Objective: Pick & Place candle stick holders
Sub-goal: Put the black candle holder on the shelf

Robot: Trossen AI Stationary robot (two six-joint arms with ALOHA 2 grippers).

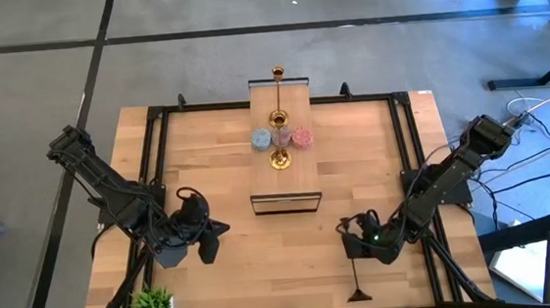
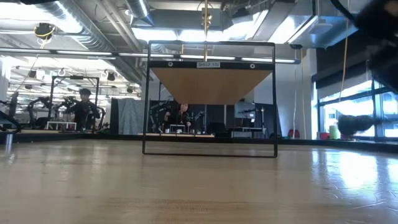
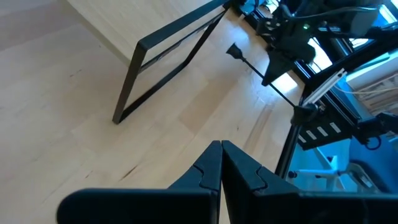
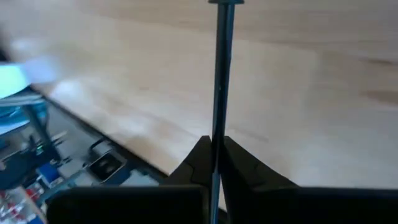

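Note:
A long black candle stick holder lies in line with the near-far direction at the table's near right, its round base toward the near edge. My right gripper is shut on its stem. Two gold holders and blue, purplish and pink cups stand on a light wooden plank at the far middle. My left gripper is shut and empty, raised over the table's near left; it also shows in the left wrist view. My right gripper pinches the black holder's thin stem between its two fingers, nearer the cup end than the base. The fingers come from the table's right and lie across the stem. Whether the base rests on the table, I cannot tell.
The plank sits on a black wire frame in the table's middle, also seen in the low view. A small green potted plant stands at the near left corner. Black rails run along the table's sides. Bare wood lies between the two grippers.

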